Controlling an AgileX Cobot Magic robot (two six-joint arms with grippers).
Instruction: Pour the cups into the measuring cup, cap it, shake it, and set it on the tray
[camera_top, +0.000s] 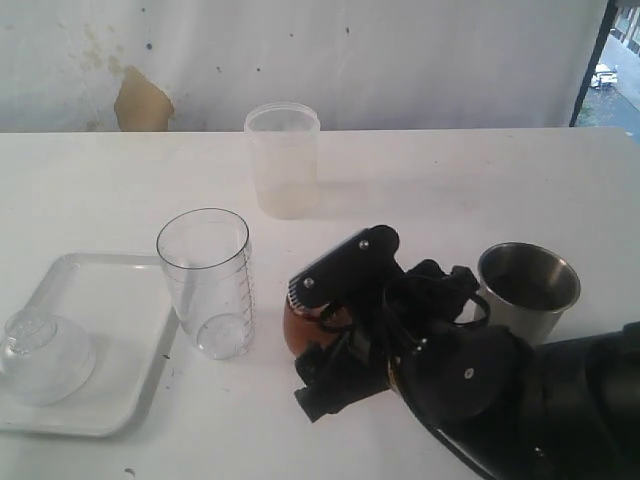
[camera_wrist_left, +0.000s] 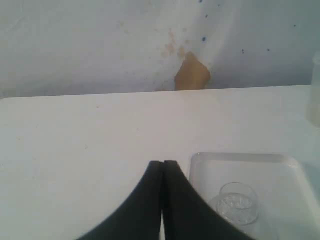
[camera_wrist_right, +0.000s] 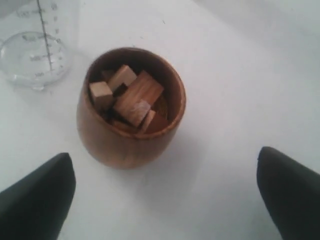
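Observation:
The brown wooden cup (camera_wrist_right: 131, 107) stands upright on the table and holds several wooden blocks. My right gripper (camera_wrist_right: 162, 165) is open, its fingers spread wide, with the cup just ahead of the gap and untouched. In the exterior view that gripper (camera_top: 303, 345) hides most of the wooden cup (camera_top: 293, 325). The clear measuring cup (camera_top: 206, 282) stands close to the left of it, and its base (camera_wrist_right: 37, 50) shows in the right wrist view. The frosted tumbler (camera_top: 283, 160) is at the back and the steel cup (camera_top: 527, 290) at the right. My left gripper (camera_wrist_left: 162, 163) is shut and empty beside the white tray (camera_wrist_left: 280, 180).
The tray (camera_top: 100, 300) lies at the front left with a clear domed lid (camera_top: 40, 355) on it; the left wrist view shows the lid (camera_wrist_left: 236, 202) too. The right arm's black body (camera_top: 540, 400) fills the front right corner. A white wall runs behind the table.

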